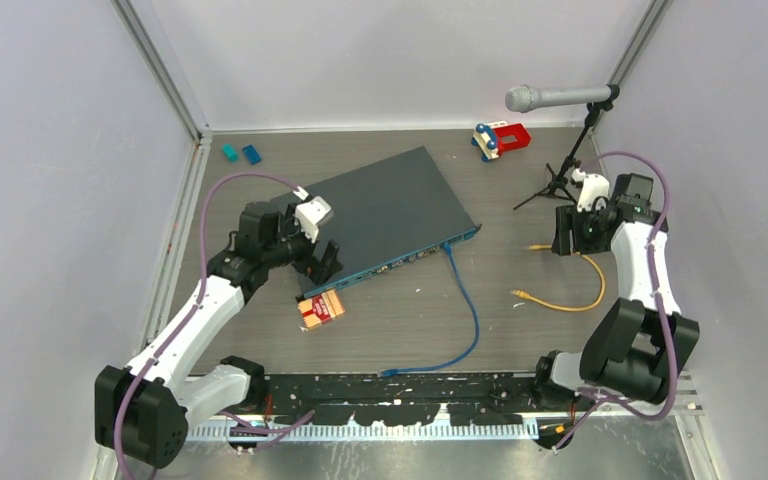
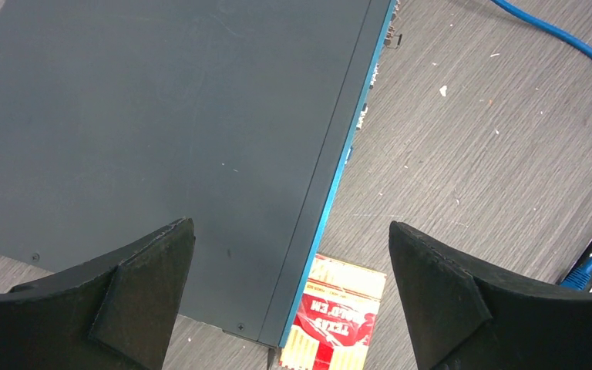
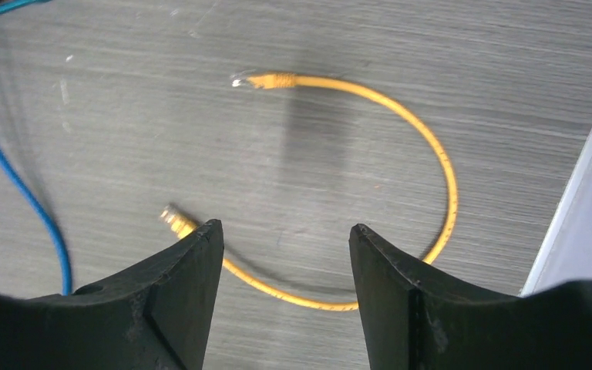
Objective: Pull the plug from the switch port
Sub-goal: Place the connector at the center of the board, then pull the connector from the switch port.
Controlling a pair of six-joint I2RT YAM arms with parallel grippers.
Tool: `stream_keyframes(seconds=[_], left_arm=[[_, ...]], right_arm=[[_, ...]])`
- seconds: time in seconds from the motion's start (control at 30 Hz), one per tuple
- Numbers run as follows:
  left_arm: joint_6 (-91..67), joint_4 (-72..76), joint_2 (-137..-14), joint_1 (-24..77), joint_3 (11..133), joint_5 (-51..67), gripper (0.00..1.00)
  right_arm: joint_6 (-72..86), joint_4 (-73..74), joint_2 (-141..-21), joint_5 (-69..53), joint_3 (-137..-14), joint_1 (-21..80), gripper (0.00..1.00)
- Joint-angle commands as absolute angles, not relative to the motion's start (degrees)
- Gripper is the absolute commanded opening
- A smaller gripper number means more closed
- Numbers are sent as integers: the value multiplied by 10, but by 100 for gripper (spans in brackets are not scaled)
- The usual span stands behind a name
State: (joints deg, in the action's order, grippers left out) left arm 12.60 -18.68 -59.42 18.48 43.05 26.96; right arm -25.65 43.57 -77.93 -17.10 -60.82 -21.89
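Now the left gripper gapes wide over the switch edge; the right gripper, parted, empty, hangs above the yellow cable.

bright, even light from above in every view; shadows are soft and faint. the top view is sharp. the right wrist view is smeared: the yellow cable ends blur, and a broad dim shadow crosses the table. the switch top shows a dull sheen, no glare.

Flat slate-grey switch, teal-edged, askew mid-table; blue cable plug at its front edge.
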Motion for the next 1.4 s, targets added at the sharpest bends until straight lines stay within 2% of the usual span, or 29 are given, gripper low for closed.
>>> stream_keyframes(seconds=[0.0, 0.17, 0.37, 0.5, 0.67, 0.87, 1.0, 1.37], left_arm=[[135, -151, -583, 187, 427, 251, 100], [134, -139, -587, 187, 420, 208, 100], [121, -135, -592, 187, 423, 165, 100], [125, -139, -591, 187, 424, 162, 100], [131, -157, -597, 187, 429, 166, 100], [134, -164, -602, 187, 433, 163, 100], [135, -166, -606, 187, 432, 162, 100], [136, -160, -626, 187, 432, 167, 100]], right_arm=[[-283, 451, -705, -272, -581, -221, 66], [-213, 454, -675, -404, -539, -170, 65], [-97, 334, -691, -376, -500, -23, 65], [11, 249, -754, -391, -494, 17, 61], [173, 84, -863, -427, -470, 21, 59], [243, -24, -977, -448, -475, 23, 55], [271, -67, -1023, -468, -476, 25, 51], [315, -132, -1086, -509, -483, 25, 50]])
